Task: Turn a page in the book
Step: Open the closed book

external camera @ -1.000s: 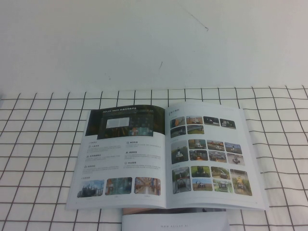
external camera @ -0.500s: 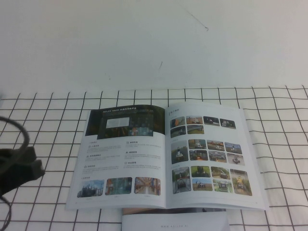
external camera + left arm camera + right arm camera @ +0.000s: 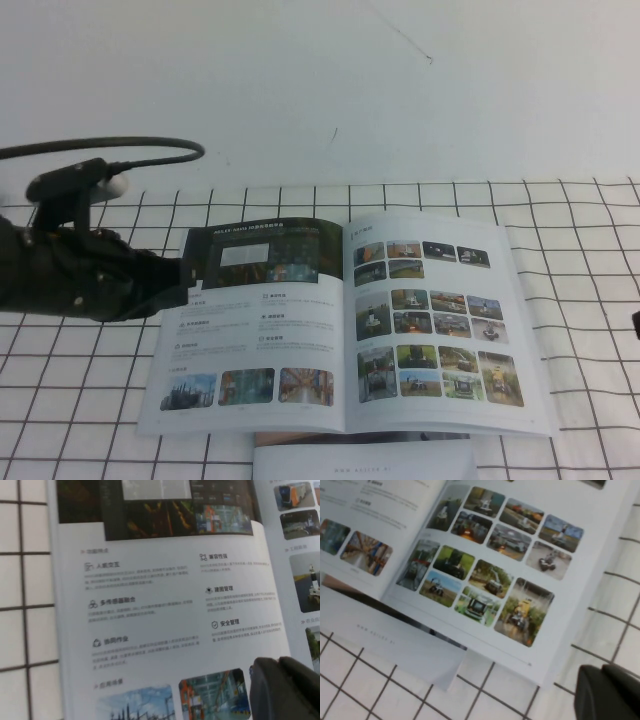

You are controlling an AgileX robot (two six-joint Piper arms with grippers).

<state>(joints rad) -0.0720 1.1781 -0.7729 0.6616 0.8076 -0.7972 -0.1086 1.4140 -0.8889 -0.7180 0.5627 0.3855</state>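
Note:
The book [image 3: 335,400] lies open on the checked cloth. The page [image 3: 440,320] with rows of vehicle photos is its right leaf and lies flat; it also shows in the right wrist view [image 3: 490,570]. The left leaf [image 3: 250,330] has the dark banner heading. My left gripper [image 3: 182,278] is at the book's left edge, over the left leaf; in the left wrist view it [image 3: 278,666] is shut and empty. My right gripper [image 3: 601,672] is shut and empty over the cloth, just off the page's near right corner. Only a dark sliver of it [image 3: 636,320] shows in the high view.
A white-covered booklet [image 3: 365,462] lies partly under the book's front edge. The checked cloth [image 3: 90,400] covers the near table. Bare white surface [image 3: 320,90] lies behind. The left arm's black cable [image 3: 120,148] loops above the cloth.
My left arm has come in from the left and moved right and farther back, reaching the book's left edge. The book has not moved.

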